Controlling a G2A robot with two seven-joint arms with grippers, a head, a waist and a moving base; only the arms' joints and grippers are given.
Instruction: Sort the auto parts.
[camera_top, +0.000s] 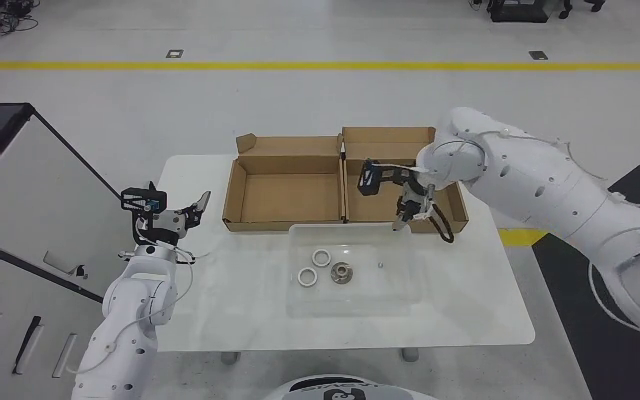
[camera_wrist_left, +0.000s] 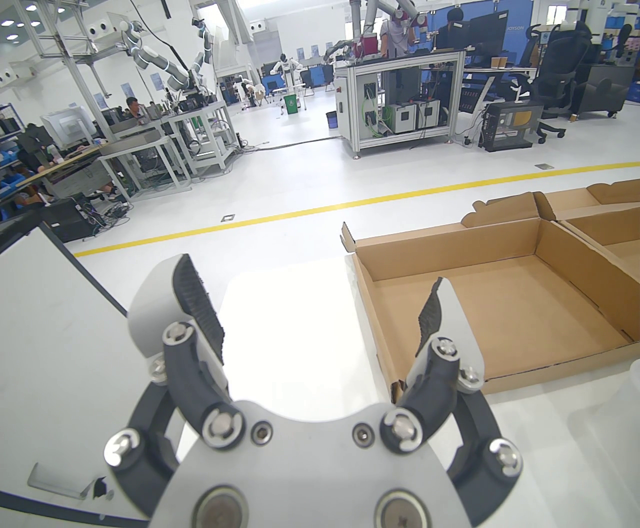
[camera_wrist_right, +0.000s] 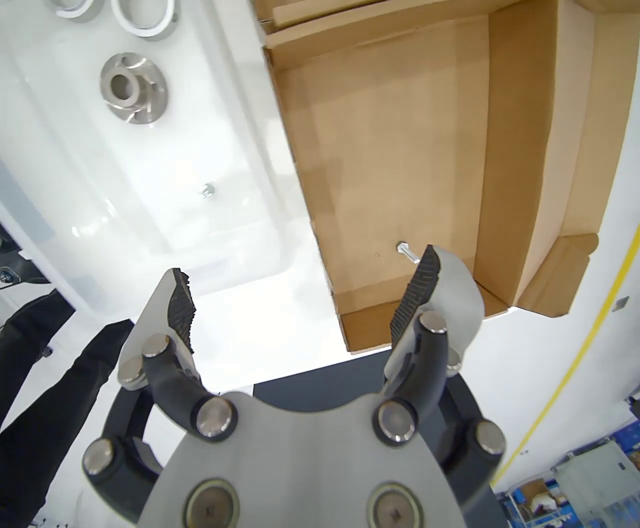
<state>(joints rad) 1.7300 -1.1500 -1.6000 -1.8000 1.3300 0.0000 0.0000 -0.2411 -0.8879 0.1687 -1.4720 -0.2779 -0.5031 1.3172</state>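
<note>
On the white worktop (camera_top: 480, 300) stand two open brown cardboard boxes side by side, the left box (camera_top: 283, 198) bare and the right box (camera_wrist_right: 380, 150) holding one small silver hex bolt (camera_wrist_right: 407, 252). Just in front of them is the shallow translucent plastic tray (camera_top: 400, 290) with the unsorted parts. The left gripper (camera_wrist_left: 314, 275) hangs off the worktop's left edge with jaws apart and empty. The right gripper (camera_wrist_right: 304, 270), likewise spread and empty, hovers over the right box's near edge. In the tray, the round grey metal flanged hub (camera_wrist_right: 131, 92) is probably the heaviest part, rigid and smooth. Pinching across its raised centre boss looks safer than taking the thin flange. It has a dull machined finish and a central bore. Beside it, the two pale metal-looking rings (camera_top: 321, 257) should be light and stiff but low-lying, so I would take each across its rim. The loose small silver bolt (camera_wrist_right: 207, 189), lying apart from them, is light and may roll, so the head is the best place to grip it.
</note>
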